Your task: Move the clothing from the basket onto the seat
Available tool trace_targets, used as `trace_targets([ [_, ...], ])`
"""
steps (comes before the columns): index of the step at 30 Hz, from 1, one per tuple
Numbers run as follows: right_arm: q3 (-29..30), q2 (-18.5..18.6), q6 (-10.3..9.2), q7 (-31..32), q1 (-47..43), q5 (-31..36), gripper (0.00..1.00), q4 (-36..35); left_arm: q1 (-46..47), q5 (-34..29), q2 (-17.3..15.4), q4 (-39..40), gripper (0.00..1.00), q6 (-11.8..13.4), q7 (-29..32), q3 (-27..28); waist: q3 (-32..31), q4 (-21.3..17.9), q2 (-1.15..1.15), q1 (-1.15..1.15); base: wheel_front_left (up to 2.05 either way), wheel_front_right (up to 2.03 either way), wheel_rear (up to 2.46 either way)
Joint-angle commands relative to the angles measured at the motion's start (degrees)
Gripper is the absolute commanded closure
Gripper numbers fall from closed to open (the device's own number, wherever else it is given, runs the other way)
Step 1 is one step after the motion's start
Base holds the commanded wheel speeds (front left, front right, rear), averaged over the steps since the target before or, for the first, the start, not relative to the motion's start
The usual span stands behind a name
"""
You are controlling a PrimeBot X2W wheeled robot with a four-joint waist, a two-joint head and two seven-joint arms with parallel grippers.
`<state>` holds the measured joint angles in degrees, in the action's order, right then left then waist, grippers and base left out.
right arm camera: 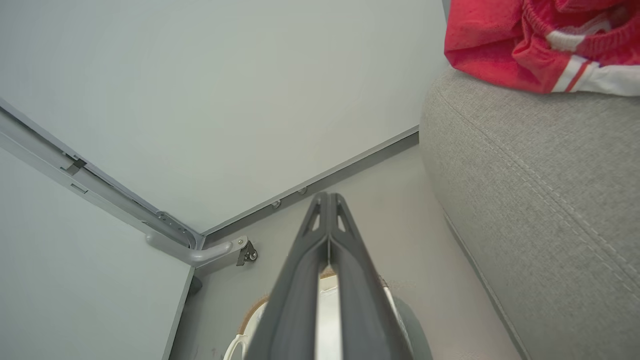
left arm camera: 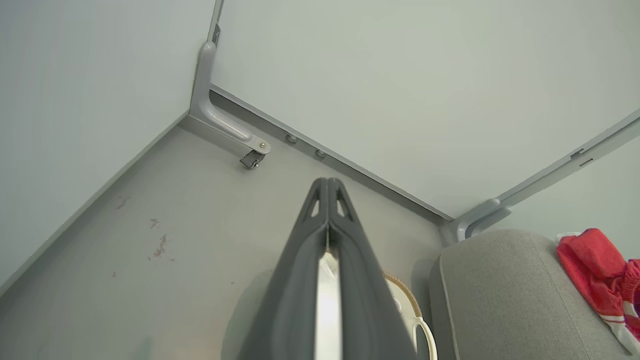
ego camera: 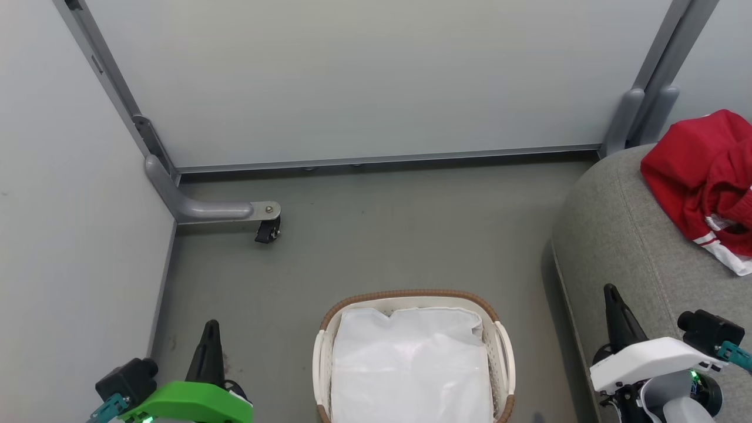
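Head view: the clothing [ego camera: 702, 170], red with white stripes, lies bunched on the seat [ego camera: 623, 235], at the picture's right edge. The basket [ego camera: 411, 295] stands on the grey floor [ego camera: 382, 235] just left of the seat, its white lining [ego camera: 411, 364] lying flat inside.

I see the left gripper [ego camera: 210, 326] low left over the floor. The right gripper [ego camera: 611, 291] is low right, against the seat's edge.

Wrist views: each pair of fingers is clenched tip to tip, with nothing between them.

The left wrist view catches reddish floor stains [left arm camera: 160, 245]. The right wrist view gives me the seat's stitched seam [right arm camera: 550, 190] and weave close up.

A caster [ego camera: 267, 230] sits at the partition's foot.
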<state>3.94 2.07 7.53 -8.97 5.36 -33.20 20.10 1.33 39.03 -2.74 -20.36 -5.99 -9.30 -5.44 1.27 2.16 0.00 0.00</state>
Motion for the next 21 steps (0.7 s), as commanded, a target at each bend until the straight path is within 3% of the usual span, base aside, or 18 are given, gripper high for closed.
trace_targets([
  [1,0.27,0.39,-0.01,0.56,0.80,-2.22,1.00,-1.17,1.74,1.93,-0.37,1.18,1.00,-0.20,0.39,0.62,-0.01,-0.03,0.00,0.00,0.00,0.00,0.00],
  [21,0.96,0.57,-0.03,4.91,0.93,-18.75,1.00,-2.71,2.82,17.07,-0.54,2.78,1.00,-0.62,4.72,3.72,-0.24,-0.47,0.00,0.00,0.00,0.00,0.00],
])
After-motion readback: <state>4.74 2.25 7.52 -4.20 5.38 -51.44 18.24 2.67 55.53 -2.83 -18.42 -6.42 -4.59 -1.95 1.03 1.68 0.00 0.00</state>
